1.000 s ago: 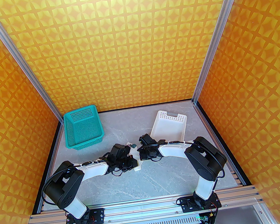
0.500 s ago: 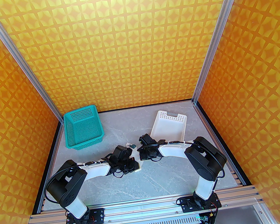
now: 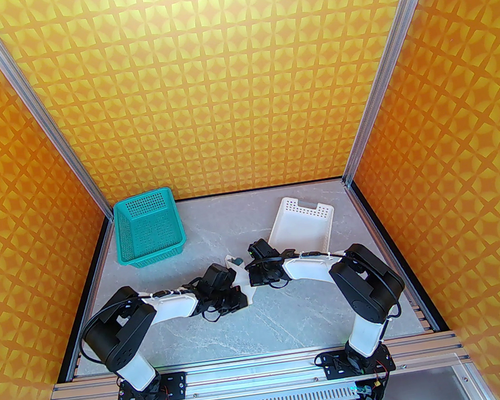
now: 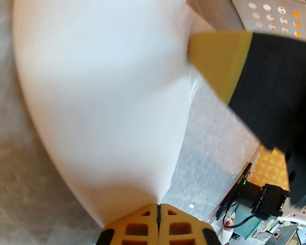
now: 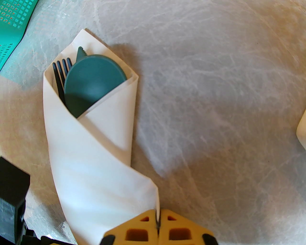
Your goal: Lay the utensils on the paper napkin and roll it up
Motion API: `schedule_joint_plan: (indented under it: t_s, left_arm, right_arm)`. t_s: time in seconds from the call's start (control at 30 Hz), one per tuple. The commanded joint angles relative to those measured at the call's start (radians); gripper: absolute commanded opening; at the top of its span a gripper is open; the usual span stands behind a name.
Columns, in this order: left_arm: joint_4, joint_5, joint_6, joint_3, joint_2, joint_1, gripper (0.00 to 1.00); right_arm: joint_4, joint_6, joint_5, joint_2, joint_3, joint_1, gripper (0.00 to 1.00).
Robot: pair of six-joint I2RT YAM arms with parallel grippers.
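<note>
**Top external:** mounted high behind the arm bases [image 3: 150,385], tilted down and forward over the whole table [image 3: 266,320]; distant.
**Left wrist:** sits just behind the left gripper [image 4: 157,209], very near the paper napkin [image 4: 95,95], facing towards the white perforated tray [image 4: 270,14].
**Right wrist:** sits behind the right gripper [image 5: 157,215], looking down at close range, with the teal basket [image 5: 9,28] in the upper-left corner.
**Shared:** napkin, all three views; tray, top and left wrist; basket, top and right wrist.

Napkin [image 5: 95,155] matt thin paper; utensils [image 5: 94,79] smooth plastic; table [image 5: 215,95] marbled, matt.
</note>
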Motion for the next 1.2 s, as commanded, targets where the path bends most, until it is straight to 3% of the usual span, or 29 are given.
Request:
schedule_joint_plan:
  t_s: [0.0,0.23,0.43,0.87,1.17]
  left_arm:
    - [-0.059,-0.014,-0.004,-0.033,-0.071,-0.006,0.00]
    - [-0.062,0.001,-0.006,-0.017,-0.159,0.060,0.00]
    - [0.004,0.032,-0.017,0.032,-0.111,0.140,0.00]
    - [0.052,0.075,-0.011,0.145,0.074,0.135,0.00]
    - [0.116,0.075,-0.042,0.164,0.119,0.135,0.00]
  right_arm:
    - [-0.062,-0.004,0.028,0.047,-0.013,-0.006,0.00]
    - [-0.081,-0.012,0.050,0.045,-0.013,-0.007,0.00]
    - [-0.073,-0.011,0.043,0.040,-0.017,-0.006,0.00]
    - [-0.089,-0.003,0.048,0.045,-0.010,-0.006,0.00]
    - [-0.104,-0.012,0.076,0.023,-0.014,-0.007,0.00]
